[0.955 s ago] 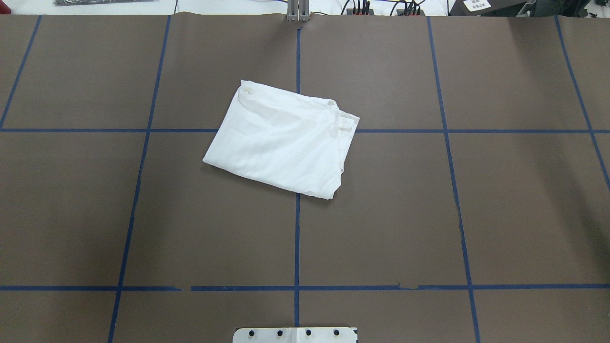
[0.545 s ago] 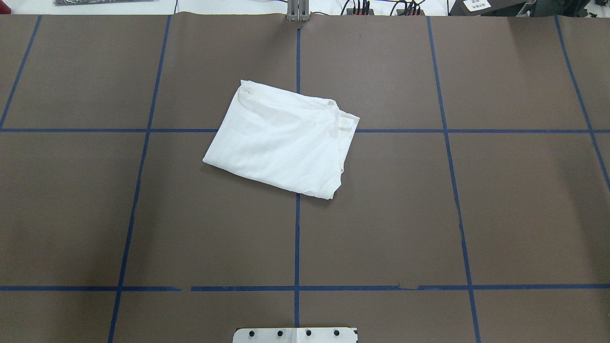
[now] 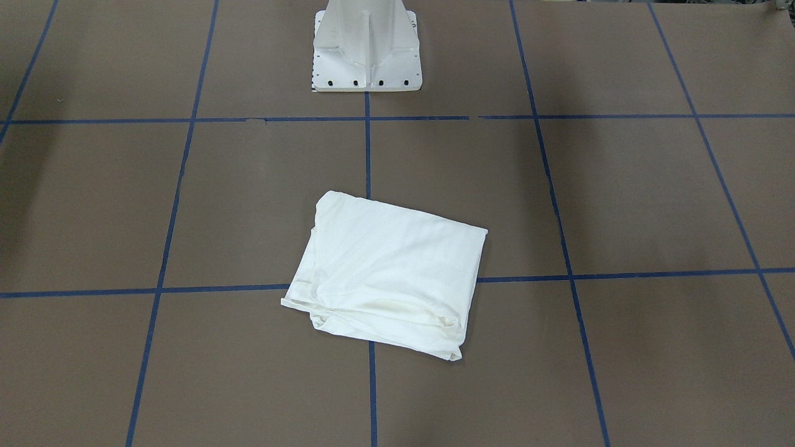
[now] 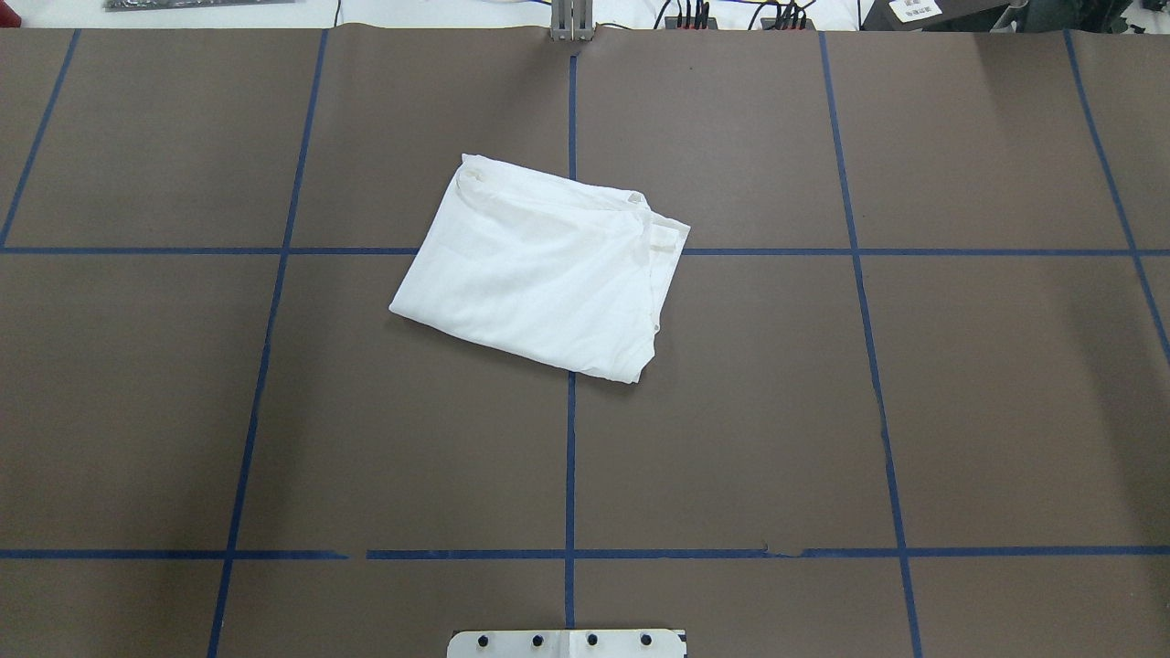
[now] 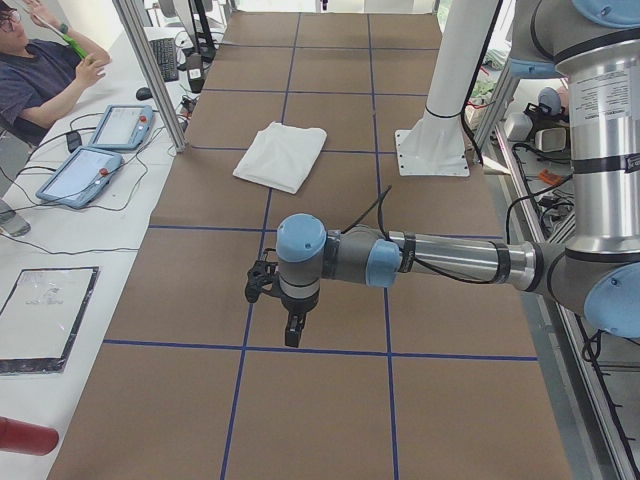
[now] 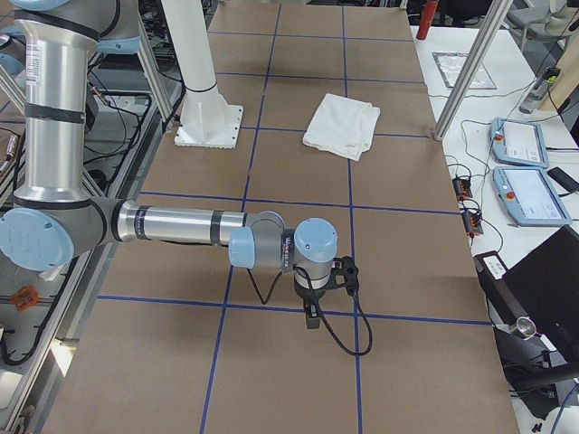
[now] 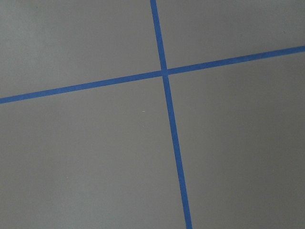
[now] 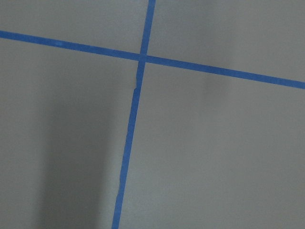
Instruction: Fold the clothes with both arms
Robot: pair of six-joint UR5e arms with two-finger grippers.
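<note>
The clothes [image 4: 539,270] are one white shirt folded into a rough rectangle that lies skewed at the table's middle, its collar edge on the far side from the base; it also shows as the shirt [image 3: 391,273], [image 5: 281,156], [image 6: 342,126]. No arm touches it. The left gripper [image 5: 293,335] hangs well above the brown table far toward the left end, and the right gripper [image 6: 312,318] hangs likewise toward the right end. Both show only in the side views, so I cannot tell whether they are open or shut. Both wrist views show only bare table and blue tape lines.
The white pedestal base [image 3: 366,49] stands at the robot's edge of the table. Teach pendants [image 5: 85,170] [image 6: 525,181] and cables lie on the white bench past the far edge, behind aluminium posts [image 5: 150,70]. A person [image 5: 40,70] sits there.
</note>
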